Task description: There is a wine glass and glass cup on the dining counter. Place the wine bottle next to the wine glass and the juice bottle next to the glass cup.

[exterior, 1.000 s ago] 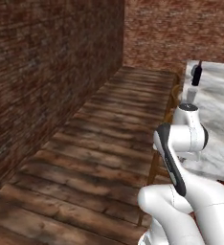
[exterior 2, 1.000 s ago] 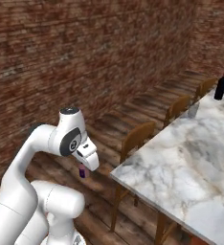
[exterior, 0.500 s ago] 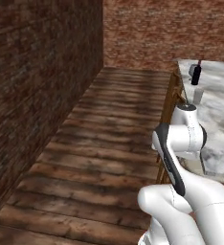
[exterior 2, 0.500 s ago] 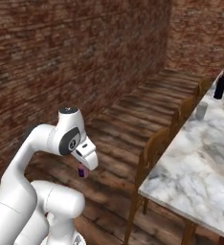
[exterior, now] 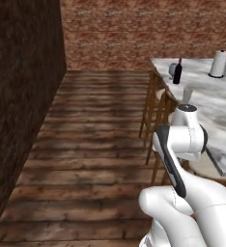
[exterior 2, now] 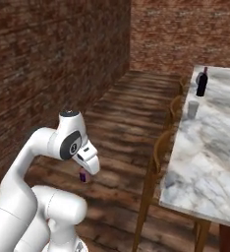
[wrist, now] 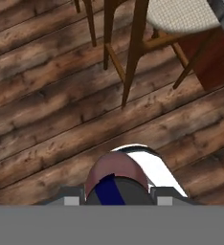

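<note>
Gripper (exterior 2: 83, 173) is clenched on the small pinkish-purple juice bottle (exterior 2: 82, 174); the white-grey marbled dining counter (exterior 2: 210, 162) has been brought nearer, favouring placement.

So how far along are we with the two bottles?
Roughly half done. The wine bottle already stands on the dining counter right beside the wine glass. The juice bottle is in the gripper, held out over the wooden floor, off the counter. Left to do: bring it to the counter and set it next to the glass cup, which stands alone nearer the robot than the wine bottle.
</note>
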### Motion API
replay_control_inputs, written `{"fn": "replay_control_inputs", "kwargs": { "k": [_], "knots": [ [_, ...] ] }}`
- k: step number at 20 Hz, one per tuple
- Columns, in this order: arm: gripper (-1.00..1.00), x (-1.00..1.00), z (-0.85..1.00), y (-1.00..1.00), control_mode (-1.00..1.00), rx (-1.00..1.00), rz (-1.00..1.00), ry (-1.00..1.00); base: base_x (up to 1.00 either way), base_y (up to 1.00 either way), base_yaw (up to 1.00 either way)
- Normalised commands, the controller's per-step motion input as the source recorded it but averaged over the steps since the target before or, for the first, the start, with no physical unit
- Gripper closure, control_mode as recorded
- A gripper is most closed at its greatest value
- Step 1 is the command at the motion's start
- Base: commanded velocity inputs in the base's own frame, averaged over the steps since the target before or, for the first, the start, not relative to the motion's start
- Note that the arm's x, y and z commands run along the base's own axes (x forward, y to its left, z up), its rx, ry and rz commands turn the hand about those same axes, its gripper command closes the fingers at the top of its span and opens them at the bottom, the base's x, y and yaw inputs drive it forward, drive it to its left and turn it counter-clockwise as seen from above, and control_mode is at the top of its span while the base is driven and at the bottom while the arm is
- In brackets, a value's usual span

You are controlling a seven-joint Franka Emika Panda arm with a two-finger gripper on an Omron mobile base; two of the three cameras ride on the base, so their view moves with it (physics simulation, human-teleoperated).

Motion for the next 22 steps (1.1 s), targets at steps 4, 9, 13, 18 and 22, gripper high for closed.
{"fn": "replay_control_inputs", "kwargs": {
  "k": [4, 9, 13, 18, 22],
  "knots": [
    [1.00, 0.00, 0.00, 0.00, 1.00, 0.00, 0.00, 0.00, 0.57, 0.44, -0.46],
    [1.00, 0.00, 0.00, 0.00, 1.00, 0.00, 0.00, 0.00, 0.58, 0.42, -0.48],
    [1.00, 0.00, 0.00, 0.00, 1.00, 0.00, 0.00, 0.00, 0.58, 0.42, -0.49],
    [1.00, 0.00, 0.00, 0.00, 1.00, 0.00, 0.00, 0.00, 0.57, 0.42, -0.49],
    [1.00, 0.00, 0.00, 0.00, 1.00, 0.00, 0.00, 0.00, 0.56, 0.42, -0.50]
  ]
}}
